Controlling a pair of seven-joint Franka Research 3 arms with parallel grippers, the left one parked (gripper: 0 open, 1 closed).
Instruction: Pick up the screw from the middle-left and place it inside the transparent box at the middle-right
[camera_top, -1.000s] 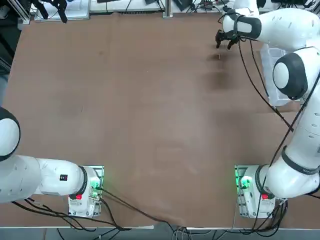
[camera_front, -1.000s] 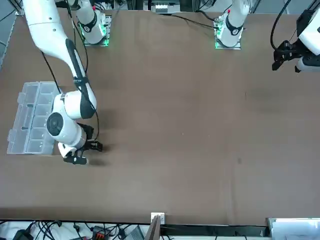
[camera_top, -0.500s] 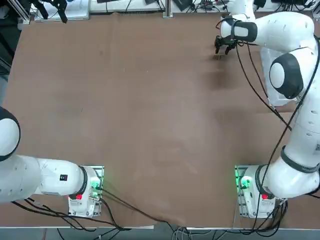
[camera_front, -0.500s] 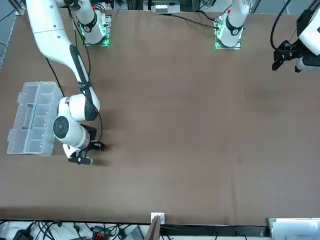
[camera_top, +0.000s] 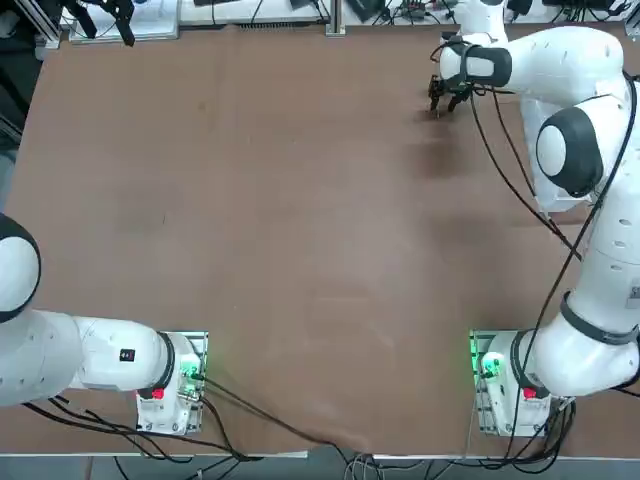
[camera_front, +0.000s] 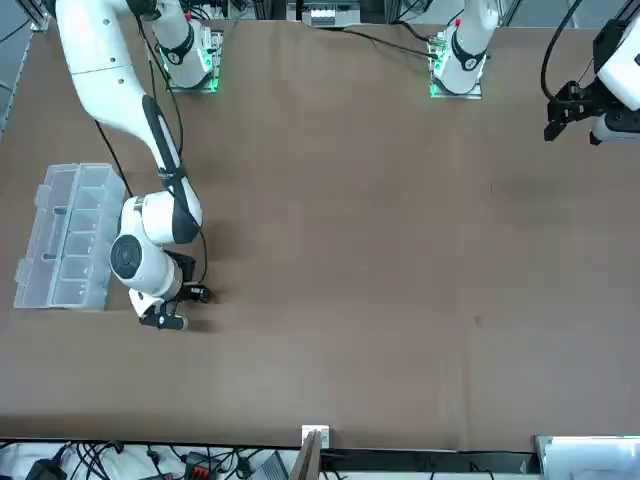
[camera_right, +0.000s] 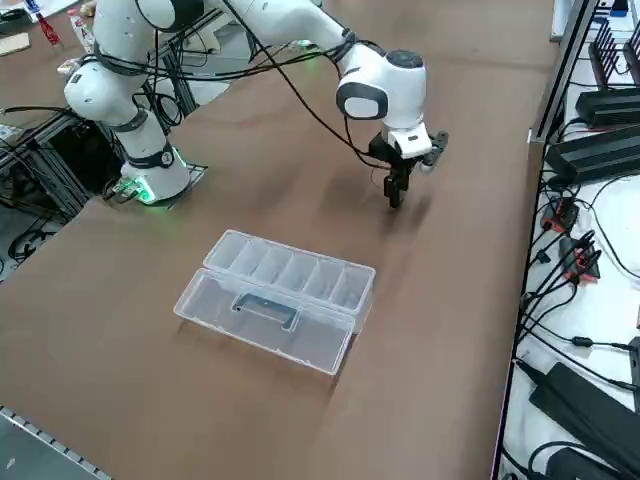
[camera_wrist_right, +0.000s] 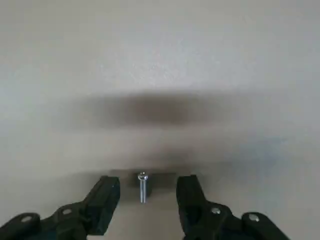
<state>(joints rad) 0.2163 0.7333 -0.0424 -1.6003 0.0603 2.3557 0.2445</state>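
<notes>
- The right gripper (camera_wrist_right: 148, 185) is partly open; its two black fingers (camera_wrist_right: 111, 190) stand well apart, one on either side of the screw (camera_wrist_right: 143, 188), with clear space by each.
- The gripper has hold of nothing: neither fingertip touches the screw.
- The screw shows in the gap between the fingertips, a little nearer one finger than the other, so it is slightly off the middle of the opening.
- Its shiny round head faces away from the wrist in that view, and the pale shank runs back between the fingers, roughly along the line in which they point.
- The screw is outside the transparent box, at the far right part of the desk (camera_top: 300, 250) in the top view, within the gripper's reach; whether it stands upright or lies flat cannot be told.
- Dark shadow falls on the desk around the fingertips and beside the screw.
- The right arm (camera_front: 130, 90) reaches out over the desk, the gripper pointing down close above the surface.
- The transparent box (camera_right: 300, 280) sits open on the desk, its row of small compartments next to the flat clear lid (camera_right: 265, 315).
- The box is apart from the gripper, on the robot's right of it and closer to the arm's base.
</notes>
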